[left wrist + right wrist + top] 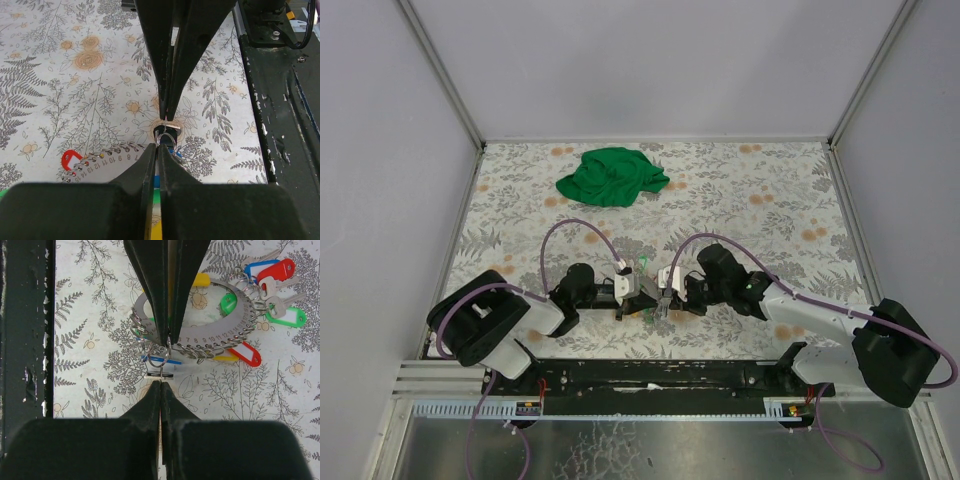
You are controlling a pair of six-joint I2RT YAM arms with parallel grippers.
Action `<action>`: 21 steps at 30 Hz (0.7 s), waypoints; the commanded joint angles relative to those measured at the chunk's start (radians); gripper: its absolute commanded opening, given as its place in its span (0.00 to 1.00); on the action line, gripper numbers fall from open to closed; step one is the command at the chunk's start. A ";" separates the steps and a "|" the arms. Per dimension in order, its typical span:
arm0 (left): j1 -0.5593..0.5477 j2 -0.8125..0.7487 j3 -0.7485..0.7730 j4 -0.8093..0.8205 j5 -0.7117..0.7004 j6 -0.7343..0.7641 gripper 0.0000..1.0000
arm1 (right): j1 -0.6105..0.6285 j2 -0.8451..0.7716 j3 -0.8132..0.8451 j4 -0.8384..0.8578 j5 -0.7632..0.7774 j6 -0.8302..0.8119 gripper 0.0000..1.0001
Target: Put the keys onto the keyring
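Nearest, at the table's front edge, the black base rail [650, 375] carries both arms, which fold inward so that their tips meet just beyond it. The left gripper [156, 150] is clenched, and the right gripper [161, 385] facing it is clenched too, tip to tip with a small wire loop [167, 134] between them. Each seems to nip that loop from its own side, though whether both truly grip it cannot be told. A thin blue sliver [155, 360] lies beside the loop, too small to name. Just past the tips hangs the keyring [225, 337], a grey numbered hoop fringed with little rings, tilted above the flowered table [770, 200]. The keys [280, 270] cluster at its far side: red, blue and green heads, with yellow and another red along the rim. Most look already hung, so the work appears well advanced, with perhaps one piece left to thread. Far back, well apart, lies a crumpled green cloth [611, 176].
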 commanded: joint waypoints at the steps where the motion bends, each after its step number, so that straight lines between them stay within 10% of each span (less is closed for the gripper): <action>1: -0.007 0.010 0.027 0.051 0.017 0.041 0.00 | 0.017 -0.003 0.047 0.016 0.014 -0.020 0.00; 21: -0.010 0.018 0.037 0.034 0.034 0.048 0.00 | 0.024 0.018 0.076 0.005 0.019 -0.029 0.00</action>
